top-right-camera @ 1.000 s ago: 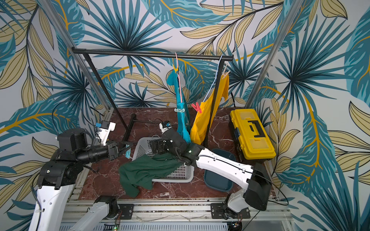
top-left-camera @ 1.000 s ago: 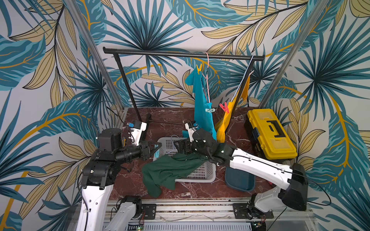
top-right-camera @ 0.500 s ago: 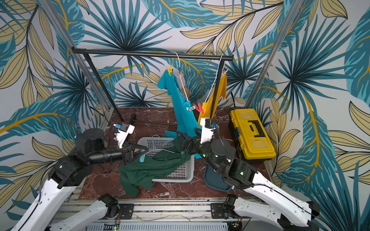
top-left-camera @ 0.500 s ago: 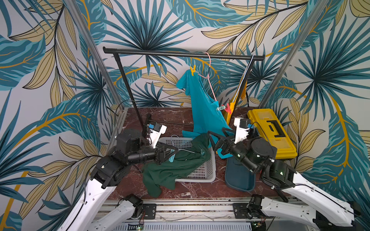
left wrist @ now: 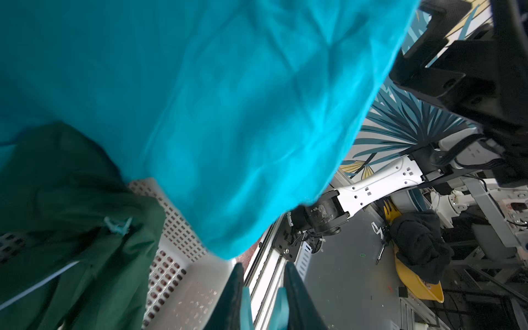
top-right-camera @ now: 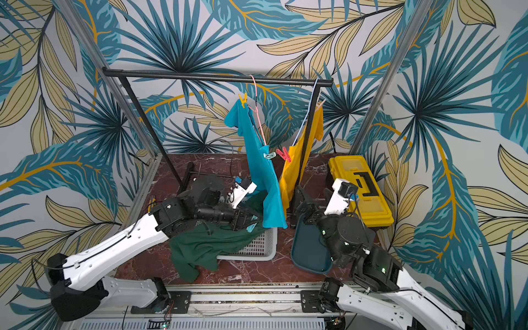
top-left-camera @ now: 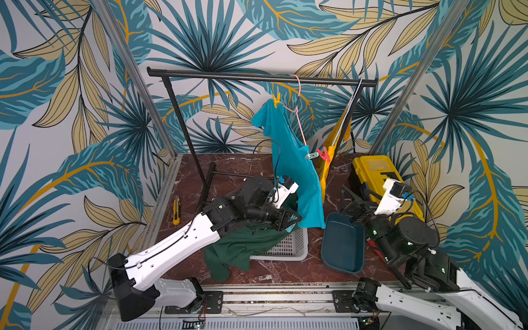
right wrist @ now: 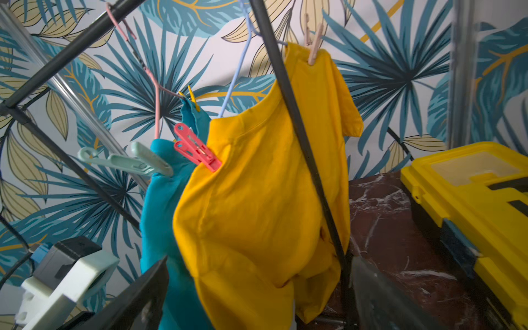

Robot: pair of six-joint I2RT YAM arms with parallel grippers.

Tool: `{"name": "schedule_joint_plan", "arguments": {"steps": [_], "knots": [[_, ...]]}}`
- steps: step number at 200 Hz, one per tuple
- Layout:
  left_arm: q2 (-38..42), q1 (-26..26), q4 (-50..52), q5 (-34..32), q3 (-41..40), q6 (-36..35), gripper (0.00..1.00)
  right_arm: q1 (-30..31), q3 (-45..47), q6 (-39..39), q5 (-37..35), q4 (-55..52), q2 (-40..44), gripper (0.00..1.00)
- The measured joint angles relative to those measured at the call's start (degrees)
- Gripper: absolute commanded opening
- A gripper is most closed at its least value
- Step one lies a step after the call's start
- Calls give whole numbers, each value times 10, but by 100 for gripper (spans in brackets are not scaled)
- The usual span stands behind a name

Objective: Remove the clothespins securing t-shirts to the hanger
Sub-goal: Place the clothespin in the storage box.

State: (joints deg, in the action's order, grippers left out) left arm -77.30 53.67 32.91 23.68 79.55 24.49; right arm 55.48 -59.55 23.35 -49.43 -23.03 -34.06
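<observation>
Left end effector (left wrist: 263, 300) pinches teal clothespin (left wrist: 281, 307); right end effector (right wrist: 258, 264) spread — rack post (right wrist: 311, 160) across yellow t-shirt (right wrist: 251, 200).

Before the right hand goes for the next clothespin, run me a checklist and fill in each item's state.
1. Right hand open and empty: ok.
2. Red-pink clothespin in plain sight, clipped on the yellow t-shirt: ok.
3. Pale green clothespin on the turquoise t-shirt apart from the red-pink one: ok, though they sit close.
4. Path to the clip free: not ok; in the right wrist view the rack post crosses in front of the yellow t-shirt.
5. Left hand empty: not ok; a teal clothespin sits between its narrowly set jaws.
</observation>
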Motion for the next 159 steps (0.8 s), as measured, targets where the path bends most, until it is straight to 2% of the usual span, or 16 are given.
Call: {"name": "schedule_joint_plan", "arguments": {"steps": [38, 78, 124, 159], "knots": [[-84, 59, -30, -7, 59, -10, 24, 0, 0, 16, -70, -54, 19, 100], [-177, 112, -77, 5, 102, -13, 24, 0, 1, 17, -102, -75, 28, 99], [-276, 115, -127, -7, 120, -21, 24, 0, 19, 17, -116, -75, 45, 99], [-347, 114, -156, -32, 164, -31, 25, 0, 44, 8, -119, -67, 65, 99]]}}
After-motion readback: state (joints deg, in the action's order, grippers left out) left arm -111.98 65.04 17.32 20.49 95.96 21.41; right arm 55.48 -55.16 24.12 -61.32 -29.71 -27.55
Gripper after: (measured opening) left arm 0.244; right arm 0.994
